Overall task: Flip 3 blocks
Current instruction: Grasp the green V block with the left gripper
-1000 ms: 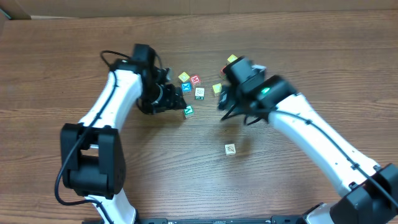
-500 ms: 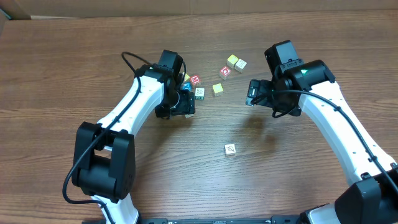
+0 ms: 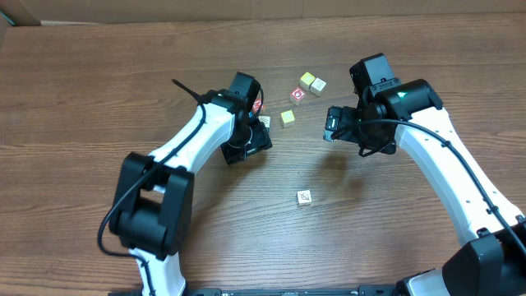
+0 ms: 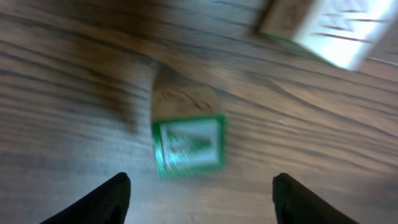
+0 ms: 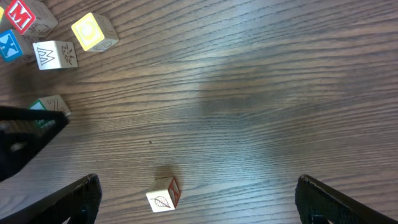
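Note:
In the left wrist view a cream block with a teal-green border (image 4: 188,143) lies on the wood just ahead of my left gripper (image 4: 202,194), whose jaws stand wide apart and touch nothing. Another cream block (image 4: 329,28) with dark marks sits at the top right of that view. From overhead the left gripper (image 3: 249,146) covers the teal block. A cream leaf block (image 3: 305,197) with a red-brown side lies alone, and it also shows as the leaf block (image 5: 163,194) between the spread fingers of my right gripper (image 5: 199,202). The right gripper (image 3: 331,123) hovers open.
Loose cubes lie in a cluster: a red M cube (image 5: 23,17), a blue X cube (image 5: 9,45), a cream W cube (image 5: 55,55) and a yellow O cube (image 5: 92,32). Overhead, a red cube (image 3: 297,95) and a yellow cube (image 3: 307,79) lie farther back.
My left arm has slid to the right across the cluster and its jaws have narrowed a little. The right arm swung back to the right a second ago and has held still since.

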Motion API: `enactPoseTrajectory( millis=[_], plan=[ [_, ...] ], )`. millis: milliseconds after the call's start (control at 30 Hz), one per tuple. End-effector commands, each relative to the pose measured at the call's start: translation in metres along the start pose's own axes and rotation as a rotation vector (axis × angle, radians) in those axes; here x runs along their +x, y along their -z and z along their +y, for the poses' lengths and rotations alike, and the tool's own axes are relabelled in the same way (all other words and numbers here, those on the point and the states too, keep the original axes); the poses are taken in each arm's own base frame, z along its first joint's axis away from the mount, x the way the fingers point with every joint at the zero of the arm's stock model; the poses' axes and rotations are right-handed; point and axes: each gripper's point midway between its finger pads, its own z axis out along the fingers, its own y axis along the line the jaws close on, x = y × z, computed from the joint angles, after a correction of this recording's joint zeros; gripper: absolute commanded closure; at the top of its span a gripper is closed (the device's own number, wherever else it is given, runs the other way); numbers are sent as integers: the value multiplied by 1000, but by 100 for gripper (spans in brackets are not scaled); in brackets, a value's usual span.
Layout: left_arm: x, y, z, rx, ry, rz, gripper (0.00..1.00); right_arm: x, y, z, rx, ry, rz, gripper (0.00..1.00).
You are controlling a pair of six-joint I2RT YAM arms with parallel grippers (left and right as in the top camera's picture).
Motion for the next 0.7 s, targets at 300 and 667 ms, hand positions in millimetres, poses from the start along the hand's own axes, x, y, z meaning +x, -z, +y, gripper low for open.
enactPoseTrajectory(
  millis=[300, 667],
  plan=[
    [-13, -25, 14, -86, -18, -31, 38, 3, -2, -2, -10, 15, -14, 0],
    [-24, -18, 12, -102, -69, -72, 86, 2, -2, -2, -12, 29, -17, 0]
  ],
)
